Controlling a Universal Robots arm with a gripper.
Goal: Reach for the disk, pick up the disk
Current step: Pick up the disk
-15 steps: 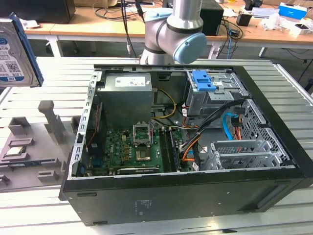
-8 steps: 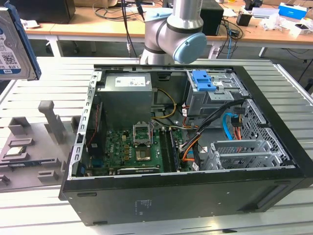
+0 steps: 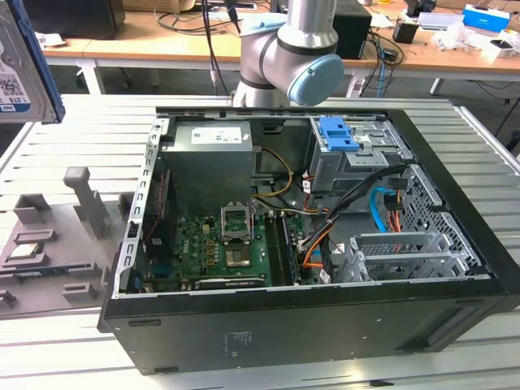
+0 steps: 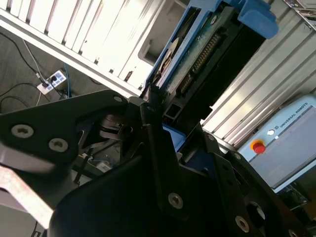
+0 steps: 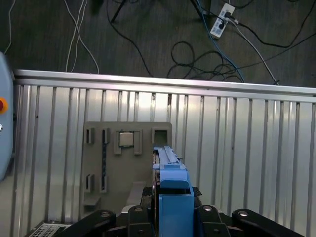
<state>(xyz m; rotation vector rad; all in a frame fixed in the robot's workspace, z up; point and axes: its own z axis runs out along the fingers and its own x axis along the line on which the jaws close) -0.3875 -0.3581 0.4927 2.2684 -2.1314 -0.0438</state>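
1. My fingers (image 4: 154,138) were clamped on the disk (image 4: 207,54), one on each side. In the second wrist view a bit of its blue rail (image 4: 256,17) showed between them too.
2. The disk was up in the air, off the tabletop (image 3: 479,154). In the exterior view the disk (image 3: 24,65) sat at the far upper left, label side toward the camera, well apart from the PC case (image 3: 325,325).
3. In the first wrist view the disk (image 5: 170,182) showed edge-on, blue rail up front, hanging over the grey holder (image 5: 111,173) on the tabletop.
4. That holder had a chip (image 5: 126,139) sitting in one of its slots.
5. The case lay open side up, with a blue caddy (image 3: 337,134) on the drive cage toward the exterior view's right.
6. My arm (image 3: 292,49) stood past the far side of the case.
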